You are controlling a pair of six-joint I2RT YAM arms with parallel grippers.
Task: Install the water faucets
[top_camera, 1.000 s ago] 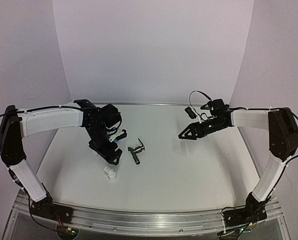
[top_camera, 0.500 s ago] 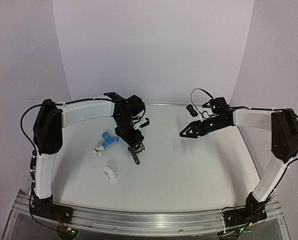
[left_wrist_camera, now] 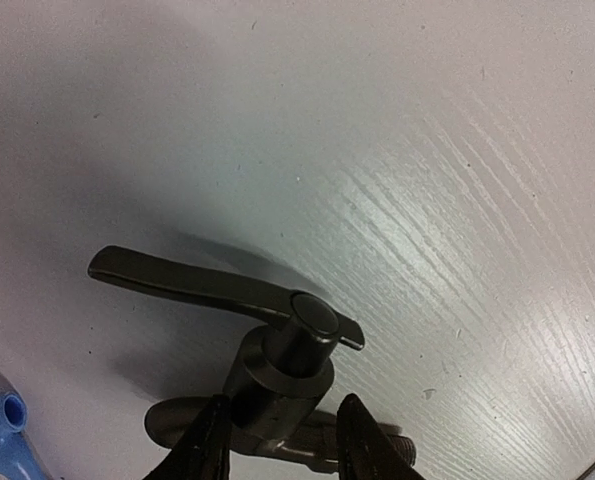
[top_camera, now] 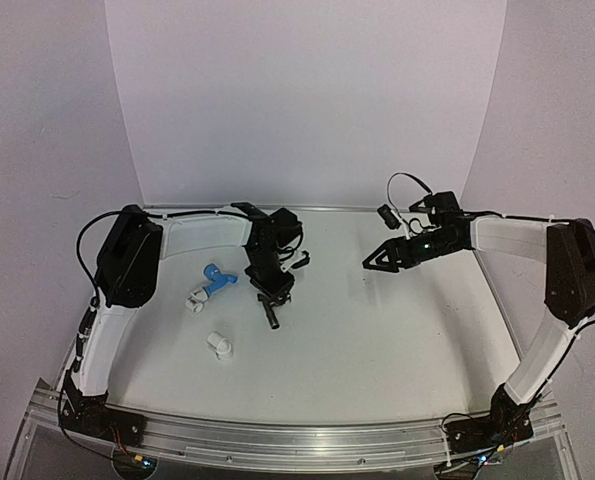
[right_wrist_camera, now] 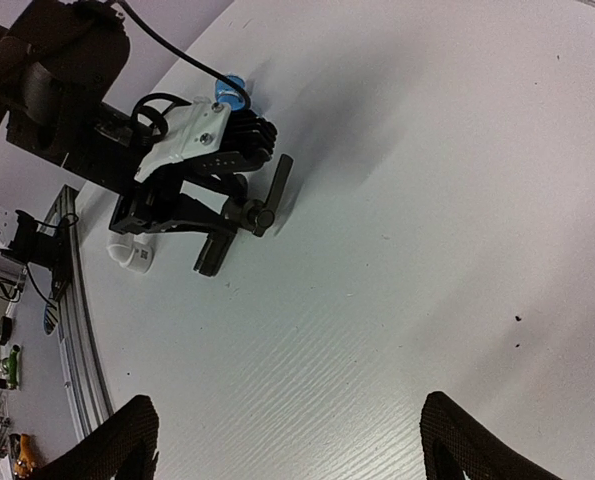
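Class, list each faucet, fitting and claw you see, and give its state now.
metal faucet: lying on table, not yet gripped.
blue faucet: lying loose, touching white fitting.
second white fitting: lying loose, alone.
left claw: closing on metal faucet.
right claw: open, empty.

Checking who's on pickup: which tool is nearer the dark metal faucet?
Left. The left tool sits on the metal faucet, fingers closing on both sides of its body; the right tool hangs open well off to its right.
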